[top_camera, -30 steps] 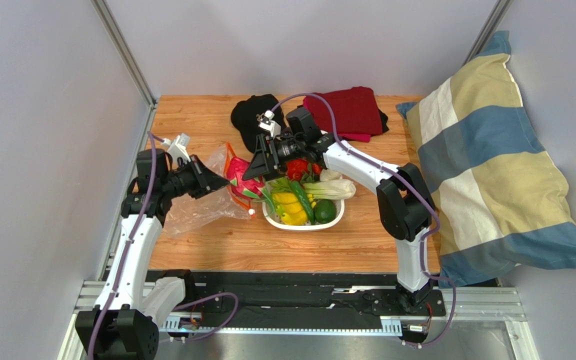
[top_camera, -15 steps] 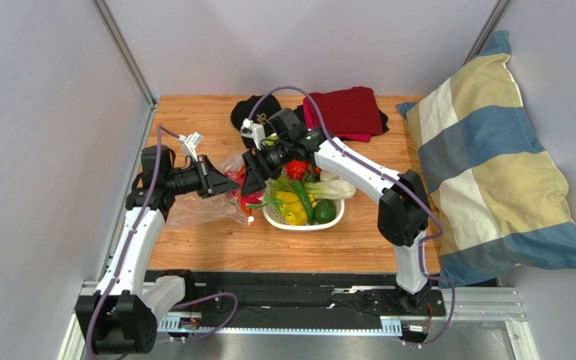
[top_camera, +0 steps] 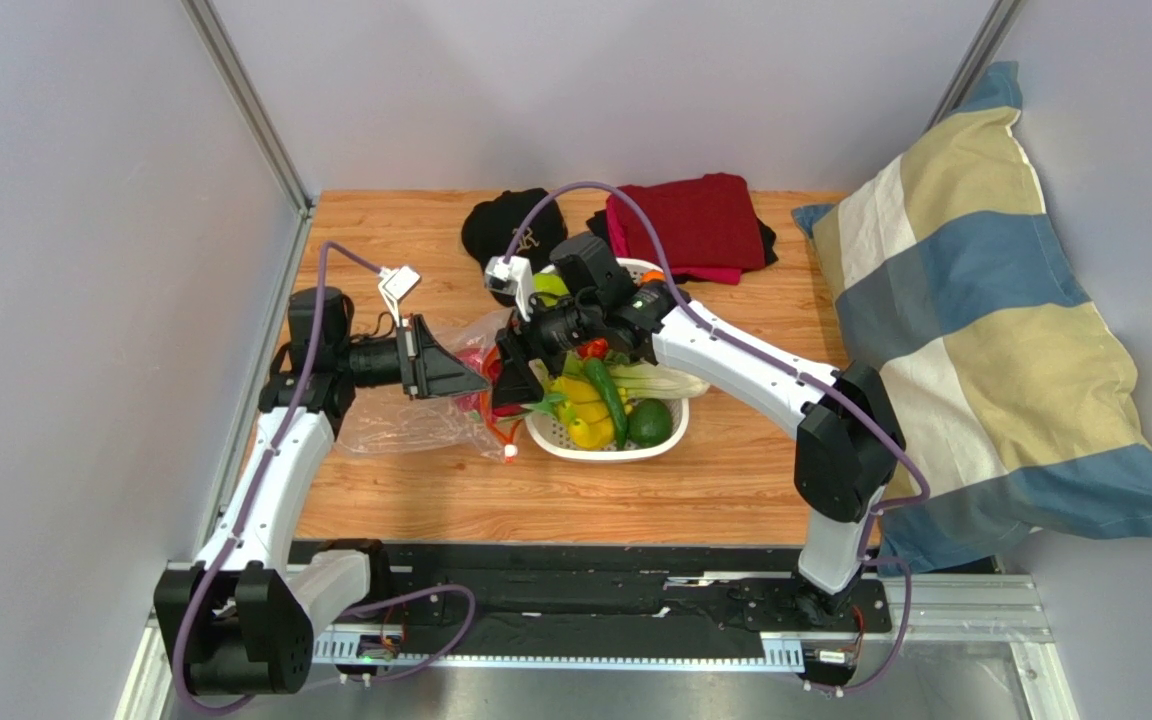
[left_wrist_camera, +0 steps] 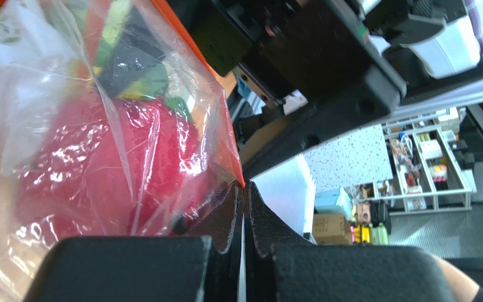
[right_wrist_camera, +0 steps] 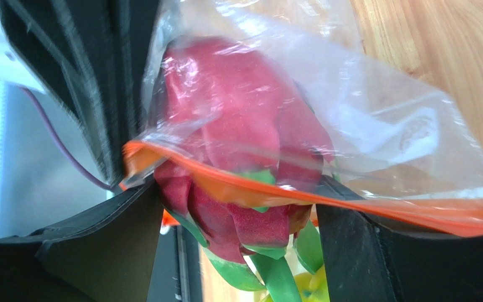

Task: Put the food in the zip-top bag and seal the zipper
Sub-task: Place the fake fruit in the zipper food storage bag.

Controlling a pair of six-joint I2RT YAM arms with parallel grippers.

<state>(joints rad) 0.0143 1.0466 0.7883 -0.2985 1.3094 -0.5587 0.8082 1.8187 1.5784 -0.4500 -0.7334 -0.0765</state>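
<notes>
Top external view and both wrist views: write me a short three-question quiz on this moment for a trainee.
1. True or false: the clear crinkly zip-top bag is sealed shut.
2. The left gripper pinches: A) the bag's edge, B) the pink dragon fruit, C) nothing.
3. Which gripper holds that fruit at the bag's orange zipper strip?
Key: 1 false; 2 A; 3 the right gripper.

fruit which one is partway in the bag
The pink dragon fruit, in the right gripper, is partly through the mouth of the zip-top bag; the round green fruit lies in the white basket.
</notes>
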